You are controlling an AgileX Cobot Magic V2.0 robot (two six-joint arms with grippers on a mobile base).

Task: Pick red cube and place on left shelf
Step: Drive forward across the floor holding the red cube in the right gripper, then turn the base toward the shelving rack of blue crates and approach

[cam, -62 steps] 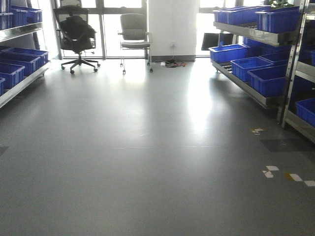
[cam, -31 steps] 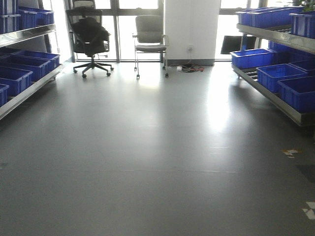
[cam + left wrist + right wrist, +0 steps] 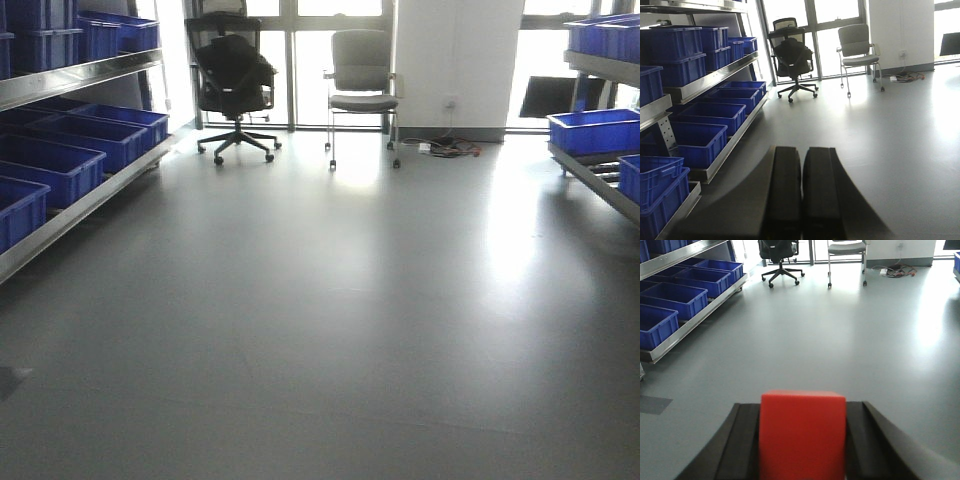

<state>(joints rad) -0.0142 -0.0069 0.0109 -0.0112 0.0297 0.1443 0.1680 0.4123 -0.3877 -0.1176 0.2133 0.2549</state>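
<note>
Now; right hand (image 3: 802,407) clamped on red cube (image 3: 802,440); left hand (image 3: 801,152) together; blue bins (image 3: 700,142) on left shelf (image 3: 715,79)

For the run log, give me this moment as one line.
right hand: shut on red cube | left hand: shut, empty | left shelf: ahead-left, cube not placed
</note>
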